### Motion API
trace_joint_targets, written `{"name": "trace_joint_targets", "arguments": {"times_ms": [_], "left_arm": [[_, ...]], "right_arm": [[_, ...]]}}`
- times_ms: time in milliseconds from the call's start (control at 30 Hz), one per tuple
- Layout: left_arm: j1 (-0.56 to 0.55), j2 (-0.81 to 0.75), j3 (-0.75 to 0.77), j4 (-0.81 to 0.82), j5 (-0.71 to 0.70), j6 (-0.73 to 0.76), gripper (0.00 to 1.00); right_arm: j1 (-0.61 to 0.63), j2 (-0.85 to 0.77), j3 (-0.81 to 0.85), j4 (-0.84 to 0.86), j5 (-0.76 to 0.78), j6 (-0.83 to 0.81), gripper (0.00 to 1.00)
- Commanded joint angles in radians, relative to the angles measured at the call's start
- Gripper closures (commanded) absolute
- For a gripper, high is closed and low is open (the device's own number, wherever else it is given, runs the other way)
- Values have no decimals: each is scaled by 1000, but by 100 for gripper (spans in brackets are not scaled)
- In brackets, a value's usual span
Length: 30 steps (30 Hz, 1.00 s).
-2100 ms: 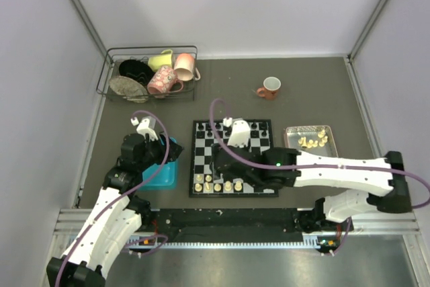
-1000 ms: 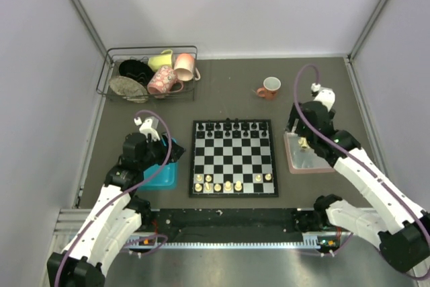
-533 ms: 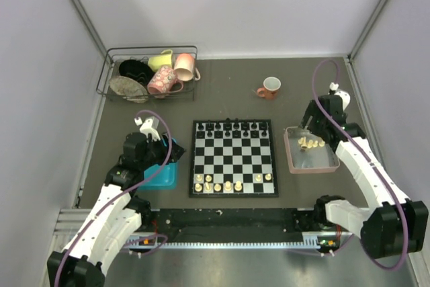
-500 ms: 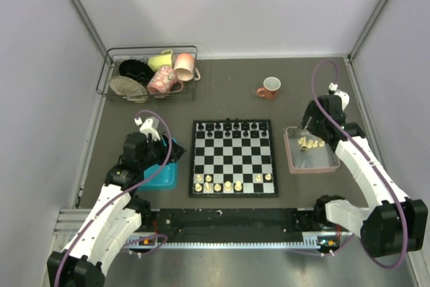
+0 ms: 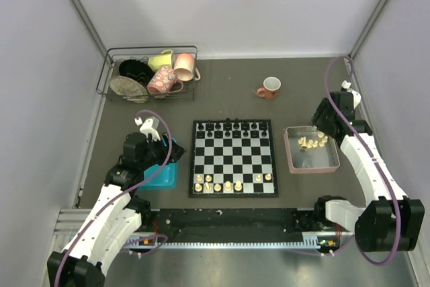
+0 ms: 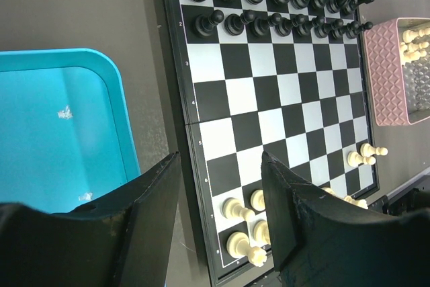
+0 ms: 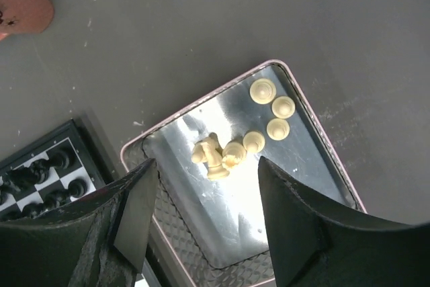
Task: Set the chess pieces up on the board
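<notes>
Right hand (image 7: pixel 207 183) shifted rightward, over pink tray (image 7: pixel 199 103)

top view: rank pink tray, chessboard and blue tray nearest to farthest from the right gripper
1. pink tray, right side, just below the right gripper
2. chessboard, middle of the table
3. blue tray, far left

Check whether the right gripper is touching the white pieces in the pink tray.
Apart. The right wrist view shows bare pink tray floor between both fingers and the chess pieces; the right gripper is open above them.
</notes>
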<state>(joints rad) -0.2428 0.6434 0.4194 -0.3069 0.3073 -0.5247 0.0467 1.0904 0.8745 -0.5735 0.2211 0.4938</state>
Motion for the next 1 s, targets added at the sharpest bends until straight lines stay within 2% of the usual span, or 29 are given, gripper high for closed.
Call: {"name": "trace_joint_targets", "arguments": {"times_ms": [0,467,733,833,967], "left_arm": [[5,-11,5,42,15,11,44],[4,-14,-2,52,18,9,44],[5,-8,-1,57,24,11,44],[4,-7,-2,58,24,11,44],[5,-7,-2,58,24,11,44]], "right_arm": [[-44,32,-3,-6,-81,17,41],[-136,103,-68,58,-161,48,58],[-137,144,-108,86,-239,45,54],[-136,155,-118,92,-236,43,48],[-136,174,-127,103,-236,43,47]]}}
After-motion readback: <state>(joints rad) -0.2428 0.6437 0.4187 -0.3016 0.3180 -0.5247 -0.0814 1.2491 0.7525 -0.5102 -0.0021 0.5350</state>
